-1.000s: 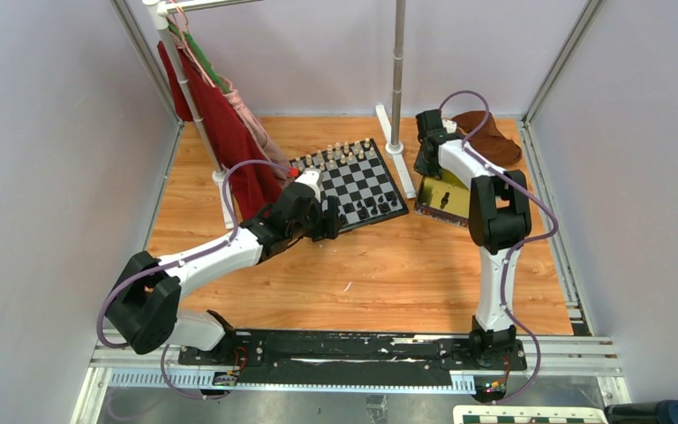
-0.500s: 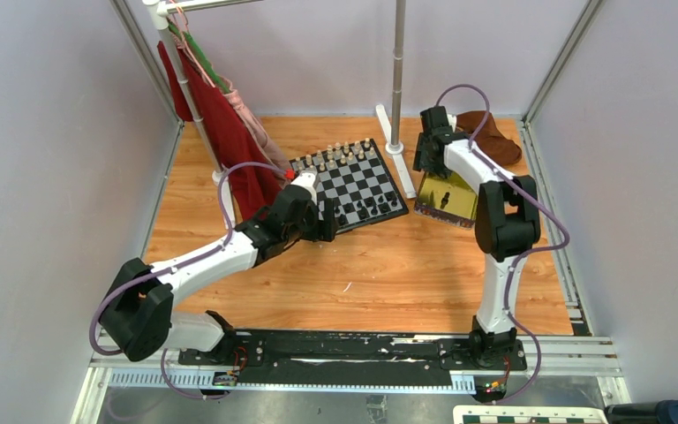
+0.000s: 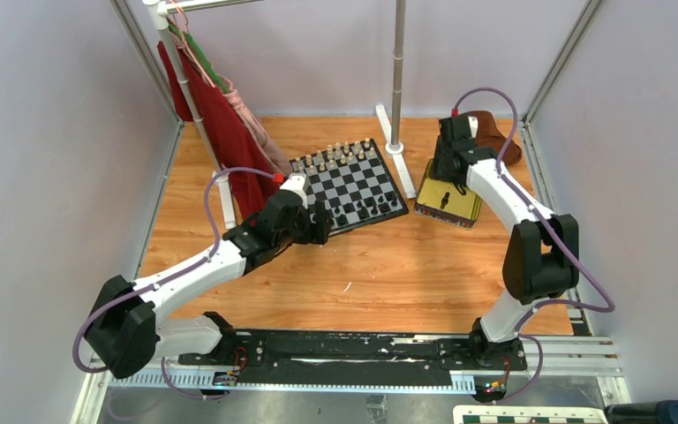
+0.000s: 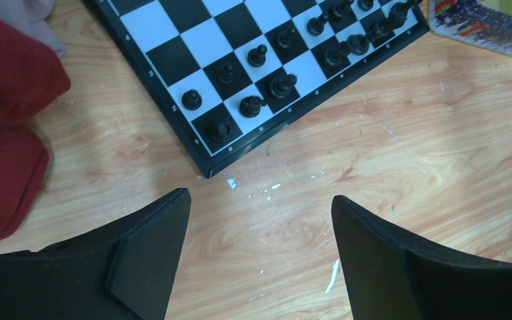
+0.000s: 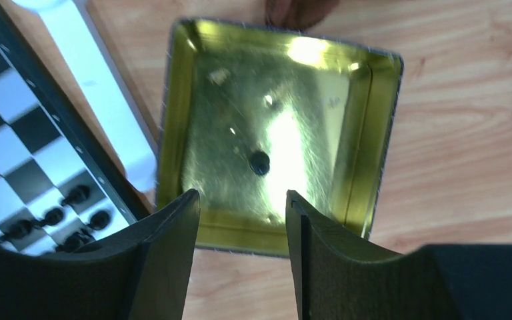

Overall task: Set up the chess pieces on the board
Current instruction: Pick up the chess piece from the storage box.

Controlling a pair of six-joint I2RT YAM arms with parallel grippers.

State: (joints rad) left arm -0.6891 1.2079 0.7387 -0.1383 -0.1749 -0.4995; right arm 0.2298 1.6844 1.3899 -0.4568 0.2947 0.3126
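Gold tin (image 5: 220,127) holds one lone black piece (image 5: 259,162), probably a pawn, so your right gripper (image 5: 242,200) hangs above it, jaws spread and empty. Mind the tin's walls and the white rack foot (image 5: 107,110) bordering the board (image 4: 150,27). Your left gripper (image 4: 260,197) hovers open over bare wood off the board's corner.

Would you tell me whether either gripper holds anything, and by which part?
Nothing is held: the left gripper and the right gripper are both open and empty.

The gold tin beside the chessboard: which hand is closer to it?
Right. The right hand hangs open over the gold tin; the left hand is on the other side of the board.
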